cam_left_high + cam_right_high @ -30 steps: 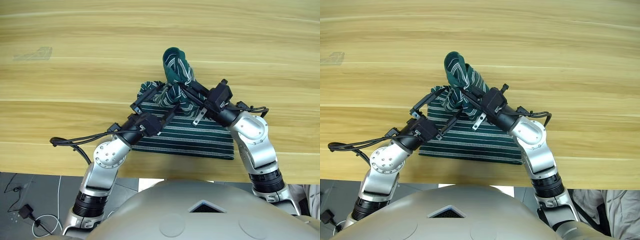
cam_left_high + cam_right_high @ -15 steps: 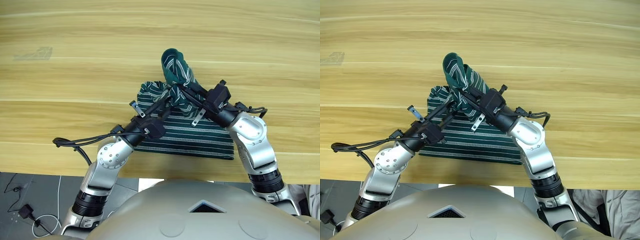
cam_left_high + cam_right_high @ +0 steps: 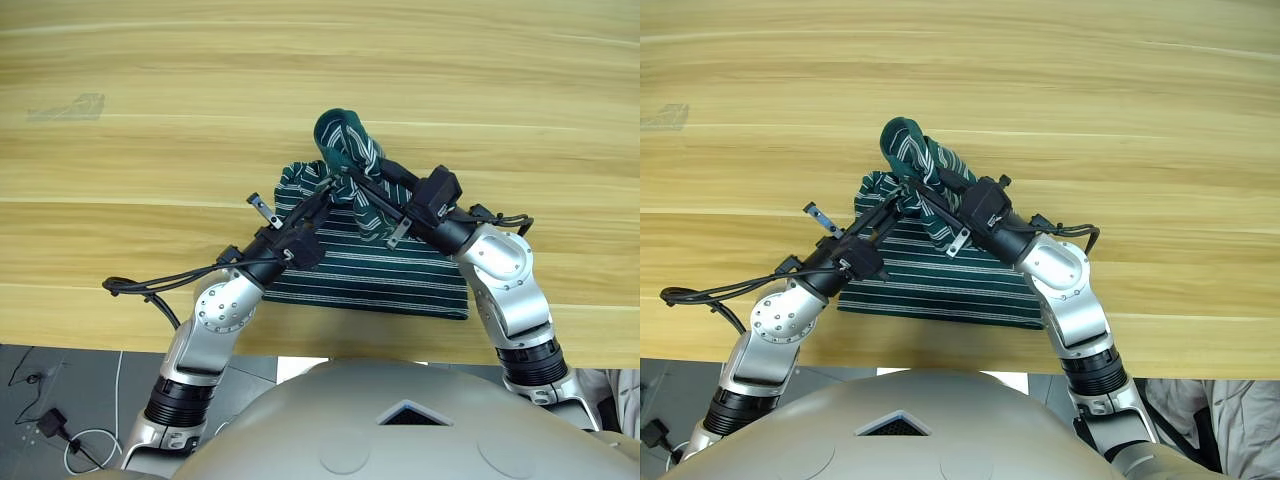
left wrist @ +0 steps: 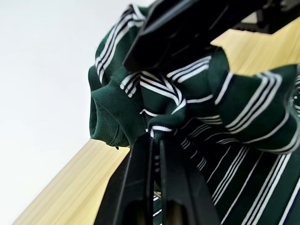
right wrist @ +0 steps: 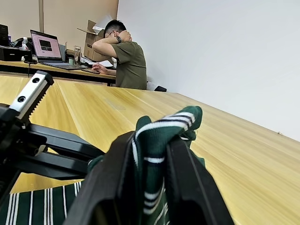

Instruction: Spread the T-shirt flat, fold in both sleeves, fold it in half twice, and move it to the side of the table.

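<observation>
- T-shirt: dark green with thin white stripes. It lies near the table's front edge, roughly midway between the two arms. The lower part rests flat as a broad panel, and its front hem runs close to the table edge.
- Raised bunch of the T-shirt: a rumpled loop of cloth lifted off the table at the far side of the flat panel. It stands above the rest and hangs down into it.
- Right gripper: at the raised bunch. Striped cloth lies loosely between the parted fingers and spills out over their tips. Its arm reaches in from the right, across the panel's far right corner.
- Left gripper: fingers drawn nearly together, with only a thin slit between them. A small fold of striped cloth is pinched at the tips. It grips the far left part of the shirt, just beside the right gripper and below the raised bunch.
- Table: light wood with lengthwise grain, bearing the shirt.
</observation>
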Motion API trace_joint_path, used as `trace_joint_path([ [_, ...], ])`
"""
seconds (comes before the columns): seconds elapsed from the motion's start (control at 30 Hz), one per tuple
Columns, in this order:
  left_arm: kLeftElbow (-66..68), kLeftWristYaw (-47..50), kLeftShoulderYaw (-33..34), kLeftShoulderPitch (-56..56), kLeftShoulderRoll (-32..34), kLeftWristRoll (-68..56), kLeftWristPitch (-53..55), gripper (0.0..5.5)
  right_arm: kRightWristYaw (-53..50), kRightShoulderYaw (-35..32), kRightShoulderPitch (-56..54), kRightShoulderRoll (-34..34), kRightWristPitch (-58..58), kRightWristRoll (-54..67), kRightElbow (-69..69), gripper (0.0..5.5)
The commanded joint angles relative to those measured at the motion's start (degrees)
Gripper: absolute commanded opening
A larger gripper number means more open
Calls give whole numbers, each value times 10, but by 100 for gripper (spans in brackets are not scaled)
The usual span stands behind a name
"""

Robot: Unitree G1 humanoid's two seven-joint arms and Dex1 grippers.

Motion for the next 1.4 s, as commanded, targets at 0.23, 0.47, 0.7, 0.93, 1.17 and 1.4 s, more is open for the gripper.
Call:
trace_joint_path([
  [0.23,25,17,18,-18,9,25,-7,0,-3,-2,-7,9,-5,-6,21,92],
  [0.47,114,74,125,-48,45,46,20,0,-2,-4,-11,11,-10,-7,40,92],
  [0.7,123,82,109,-40,37,55,7,0,-4,-2,-7,7,-21,-21,50,92],
  [0.93,64,39,117,-15,33,-56,-25,0,3,-6,-3,-5,-21,-30,62,48],
  [1.17,-6,-36,161,42,55,-203,-29,0,33,-17,29,-59,-17,-34,79,2],
  [1.4,33,-48,192,70,77,-159,-41,0,83,-68,45,-124,-30,-1,61,2],
])
